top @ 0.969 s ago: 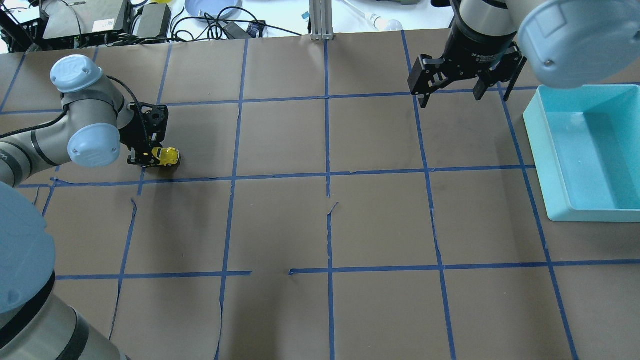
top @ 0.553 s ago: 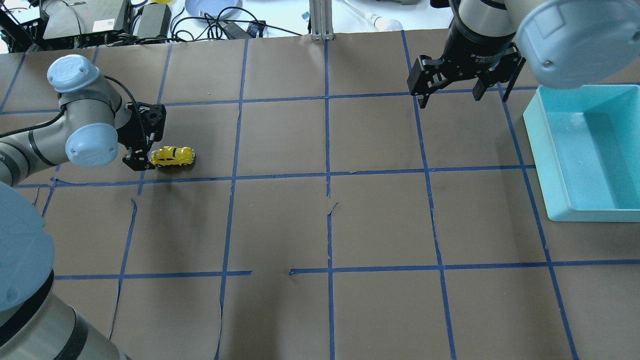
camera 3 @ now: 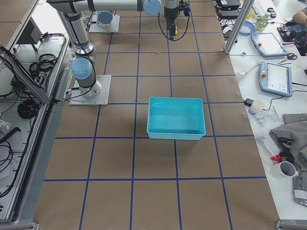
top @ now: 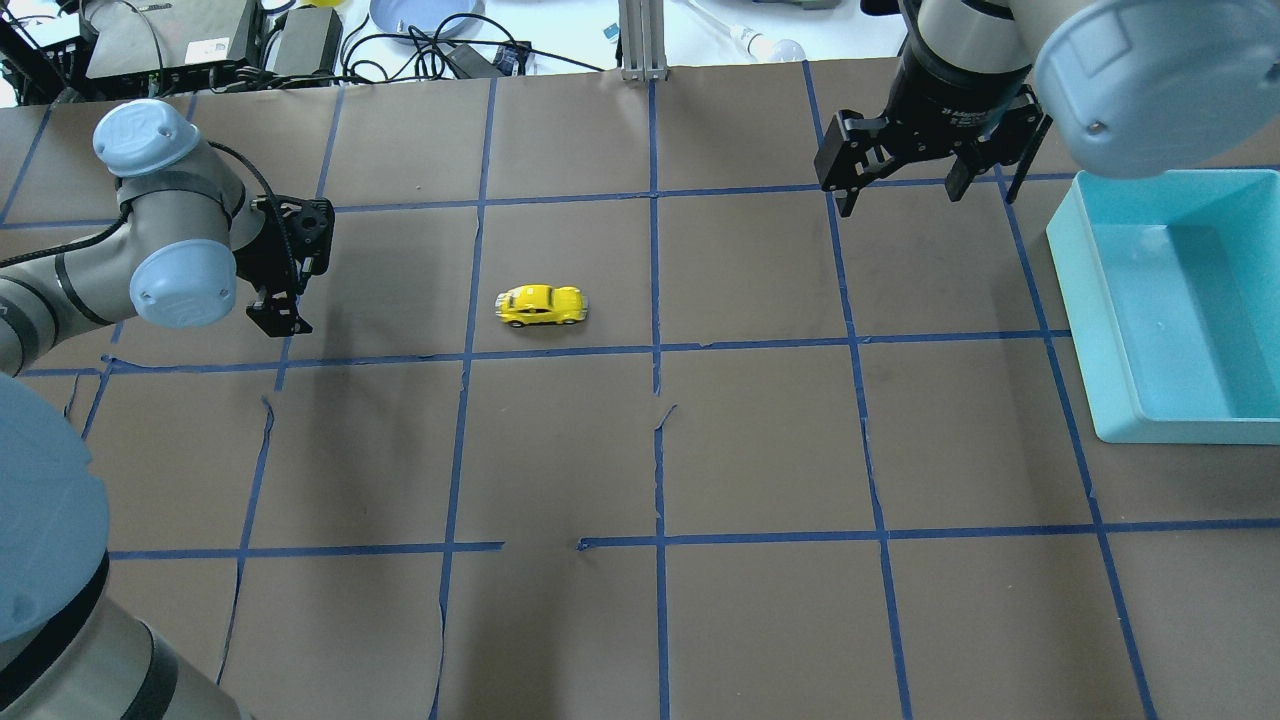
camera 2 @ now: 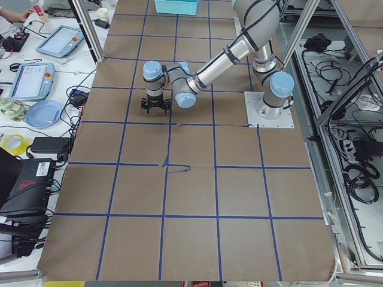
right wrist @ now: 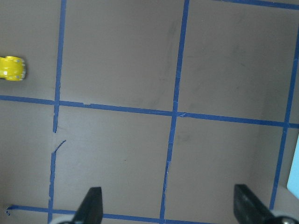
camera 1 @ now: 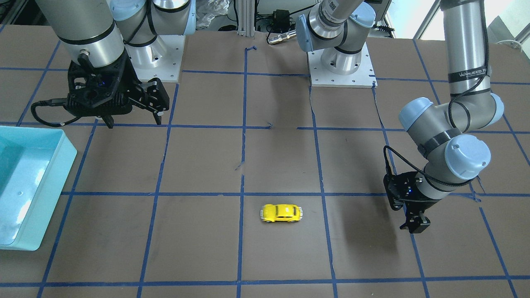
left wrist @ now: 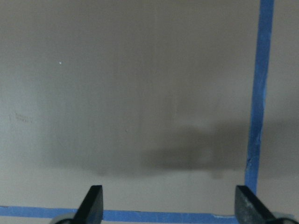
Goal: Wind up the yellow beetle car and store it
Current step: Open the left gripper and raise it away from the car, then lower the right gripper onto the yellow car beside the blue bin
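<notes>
The yellow beetle car [top: 541,305] stands free on the brown table, left of the centre tape line. It also shows in the front-facing view [camera 1: 281,213] and at the left edge of the right wrist view [right wrist: 11,68]. My left gripper [top: 280,322] is open and empty, low over the table, well to the left of the car; the left wrist view [left wrist: 170,210] shows only bare table between its fingers. My right gripper [top: 925,190] is open and empty, held high at the far right, near the bin.
A light blue open bin [top: 1180,430] sits at the table's right edge, also seen in the front-facing view [camera 1: 54,198] and the exterior right view [camera 3: 175,135]. Blue tape lines grid the brown table. Cables and devices lie beyond the far edge.
My left gripper held the car a second ago, then opened. The car rolled right, away from it, toward the table's middle. The right arm has not moved.
</notes>
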### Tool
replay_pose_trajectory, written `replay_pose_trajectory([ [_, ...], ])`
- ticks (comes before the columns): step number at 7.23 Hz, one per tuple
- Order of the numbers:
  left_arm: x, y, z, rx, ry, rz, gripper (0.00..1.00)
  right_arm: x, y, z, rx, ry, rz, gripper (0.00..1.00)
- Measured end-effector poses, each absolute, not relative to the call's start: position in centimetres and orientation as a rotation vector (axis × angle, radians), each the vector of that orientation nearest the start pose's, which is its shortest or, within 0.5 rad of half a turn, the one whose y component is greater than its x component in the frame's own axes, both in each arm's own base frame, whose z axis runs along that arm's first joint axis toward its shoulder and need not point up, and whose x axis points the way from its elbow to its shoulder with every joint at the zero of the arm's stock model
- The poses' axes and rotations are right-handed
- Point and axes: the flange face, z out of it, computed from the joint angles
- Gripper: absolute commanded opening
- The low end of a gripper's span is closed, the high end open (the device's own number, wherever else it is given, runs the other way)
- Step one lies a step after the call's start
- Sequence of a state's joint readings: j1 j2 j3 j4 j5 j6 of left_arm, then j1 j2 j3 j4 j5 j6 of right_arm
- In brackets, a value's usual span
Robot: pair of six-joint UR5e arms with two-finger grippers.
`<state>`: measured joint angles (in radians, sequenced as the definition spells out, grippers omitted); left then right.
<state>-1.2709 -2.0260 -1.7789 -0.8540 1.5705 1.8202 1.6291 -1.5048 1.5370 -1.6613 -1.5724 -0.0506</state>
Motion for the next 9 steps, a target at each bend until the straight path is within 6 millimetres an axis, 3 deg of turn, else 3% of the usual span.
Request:
replay_pose_trajectory([
  [1,3.5,-61.2,22.2,2.091,2.296,-0.052,0.89,16.4,-51.7,48.0,-0.171,3.137,-0.092,1.00],
  [3,0.4,-61.0,27.3,1.994,2.468,-0.062,0.90,16.4,-51.6,48.0,-0.174,3.137,-0.092,1.00],
  [6,-5.9,-60.4,37.4,1.542,2.825,-0.102,0.92,16.4,-51.7,48.0,-0.180,3.137,-0.092,1.00],
  [9,-10.4,-58.4,45.1,1.171,3.017,-0.051,0.93,16.3,-51.7,47.9,-0.265,3.135,-0.083,1.00],
])
